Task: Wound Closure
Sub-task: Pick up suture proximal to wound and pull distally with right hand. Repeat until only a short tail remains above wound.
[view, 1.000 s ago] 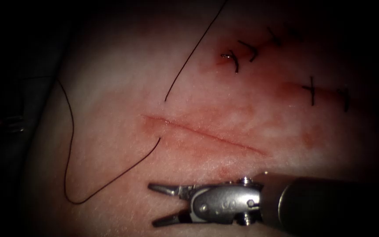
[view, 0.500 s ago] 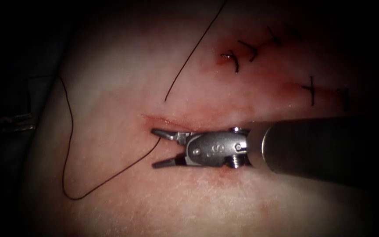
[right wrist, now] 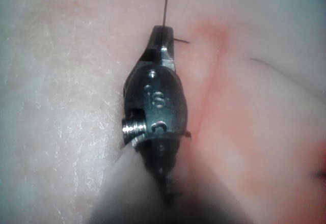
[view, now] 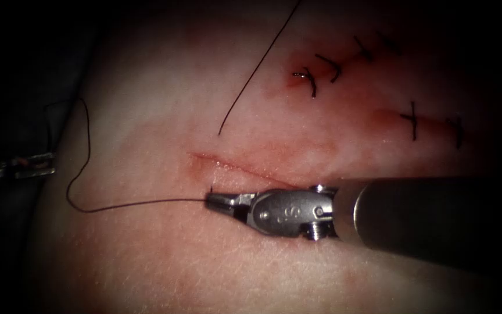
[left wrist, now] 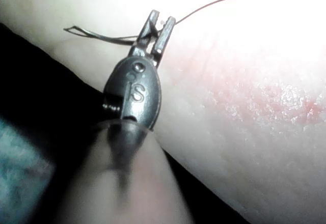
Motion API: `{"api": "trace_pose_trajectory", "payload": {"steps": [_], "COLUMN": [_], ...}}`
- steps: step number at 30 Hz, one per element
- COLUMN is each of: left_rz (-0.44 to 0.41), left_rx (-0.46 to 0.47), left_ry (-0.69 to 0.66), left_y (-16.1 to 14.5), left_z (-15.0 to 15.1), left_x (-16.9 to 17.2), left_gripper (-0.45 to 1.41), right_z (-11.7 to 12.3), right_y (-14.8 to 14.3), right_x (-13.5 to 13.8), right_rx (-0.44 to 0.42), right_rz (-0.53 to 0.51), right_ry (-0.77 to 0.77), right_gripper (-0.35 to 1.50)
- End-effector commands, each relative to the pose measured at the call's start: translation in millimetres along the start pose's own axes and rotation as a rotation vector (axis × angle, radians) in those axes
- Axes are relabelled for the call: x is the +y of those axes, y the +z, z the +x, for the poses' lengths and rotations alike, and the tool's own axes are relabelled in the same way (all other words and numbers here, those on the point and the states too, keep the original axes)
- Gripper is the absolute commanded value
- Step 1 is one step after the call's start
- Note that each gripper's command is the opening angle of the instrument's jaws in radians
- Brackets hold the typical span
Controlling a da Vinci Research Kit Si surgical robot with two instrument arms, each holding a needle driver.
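Note:
The cut (view: 245, 168) runs across the tissue (view: 164, 267). My right tool (view: 211, 199) comes in from the right, its jaws shut on the thread (view: 135, 203) where it leaves the tissue by the cut's left end; its tip (right wrist: 162, 33) rests against the surface. From there the thread runs left, curls upward and reaches my left tool (view: 46, 164) at the far left edge. The left tool's jaws (left wrist: 162, 21) are shut on a thin dark curved piece, seemingly the needle (left wrist: 97, 34), which is clear of the tissue. Another strand (view: 257, 70) enters the tissue above the cut.
Two rows of finished dark stitches sit at the upper right (view: 312, 81) and right (view: 412, 119), with red fluid around them. The right tool's thick shaft (view: 425, 221) covers the cut's right half. Dark cloth (view: 7, 87) borders the tissue on the left.
My right tool moved up from below the cut to its left end and shut its open jaws on the thread. The thread's slack loop drew tighter, and the left tool edged rightward.

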Motion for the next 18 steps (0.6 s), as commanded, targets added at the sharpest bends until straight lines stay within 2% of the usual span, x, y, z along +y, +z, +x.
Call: {"api": "trace_pose_trajectory", "payload": {"steps": [1,3,5,12,17,18], "left_rz": [-0.006,-0.009,-0.008,-0.024,-0.026,-0.026], "left_rx": [-0.003,-0.006,-0.004,-0.013,-0.015,-0.015], "left_ry": [0.0,0.001,0.008,0.004,0.005,0.005], "left_y": [0.8,1.1,1.5,2.1,2.2,2.2], "left_z": [-0.8,-1.0,-1.1,-1.8,-2.0,-2.0], "left_x": [0.2,0.2,0.3,0.7,0.6,0.6], "left_gripper": [-0.45,-0.45,-0.45,-0.45,-0.45,-0.45], "right_z": [0.0,0.4,1.1,3.5,4.9,5.3], "right_y": [0.0,-0.7,-1.4,-1.8,-1.9,-1.8], "right_x": [-2.8,-5.1,-8.7,-15.5,-16.0,-15.7], "right_rx": [0.013,0.025,0.023,0.037,0.063,0.065], "right_rz": [0.031,0.069,0.123,0.223,0.257,0.264], "right_ry": [0.017,0.028,0.015,-0.028,-0.029,-0.024], "right_gripper": [-0.35,-0.35,-0.35,-0.35,-0.35,-0.03]}}
